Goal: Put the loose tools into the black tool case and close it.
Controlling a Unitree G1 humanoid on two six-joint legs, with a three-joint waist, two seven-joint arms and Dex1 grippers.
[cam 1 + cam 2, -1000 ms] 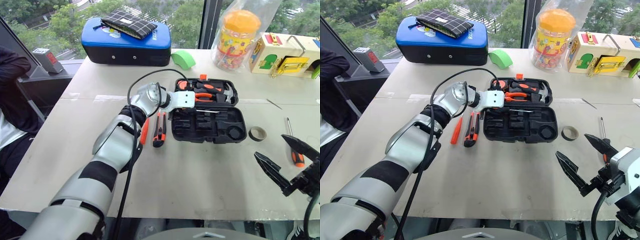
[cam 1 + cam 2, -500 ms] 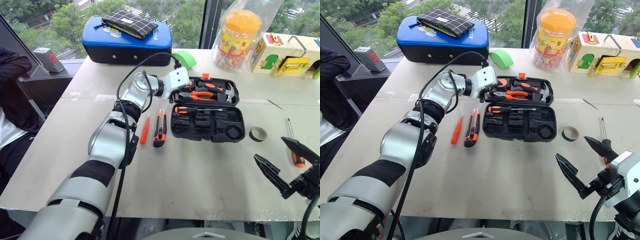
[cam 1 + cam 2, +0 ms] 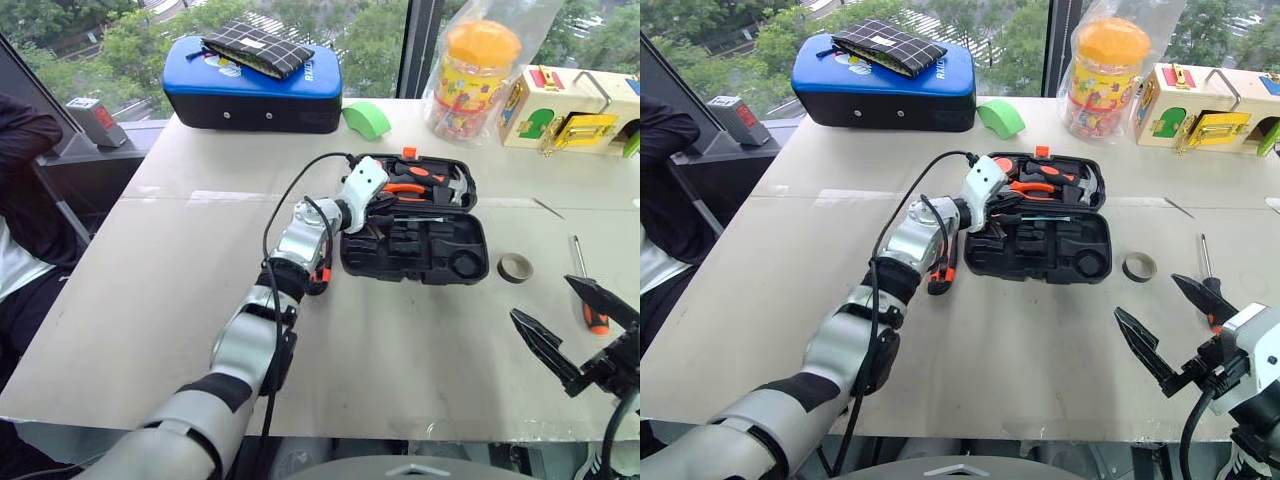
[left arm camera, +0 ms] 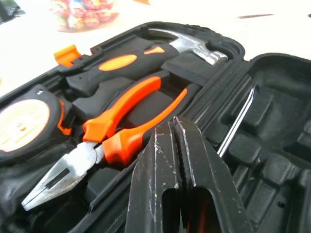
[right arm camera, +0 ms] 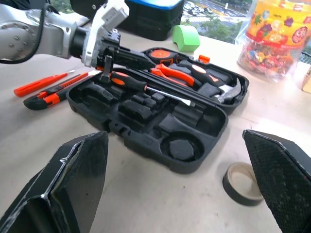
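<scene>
The black tool case (image 3: 420, 281) lies open mid-table. One black-and-orange screwdriver (image 5: 146, 87) rests inside it along the hinge. My left gripper (image 4: 173, 124) is shut with nothing between its fingers, its tips over that screwdriver's handle end. The utility knife (image 5: 46, 97) and the thin orange screwdriver (image 5: 41, 83) lie on the table left of the case, partly hidden by my left arm in the eye views. The tape roll (image 3: 515, 267) sits right of the case. Another screwdriver (image 3: 590, 300) lies farther right, just behind my open right gripper (image 3: 540, 297).
Orange pliers (image 4: 121, 126), a hammer (image 4: 194, 46) and a tape measure (image 4: 22, 126) sit in the case lid. At the back stand a blue padded case (image 3: 250, 85), a green object (image 3: 365, 118), a candy jar (image 3: 480, 65) and a wooden latch box (image 3: 565, 110). A person (image 3: 20, 200) sits at left.
My left gripper, raised over the lid half a second ago, has dropped to the screwdriver's handle by the hinge and shut. The right arm has stayed still.
</scene>
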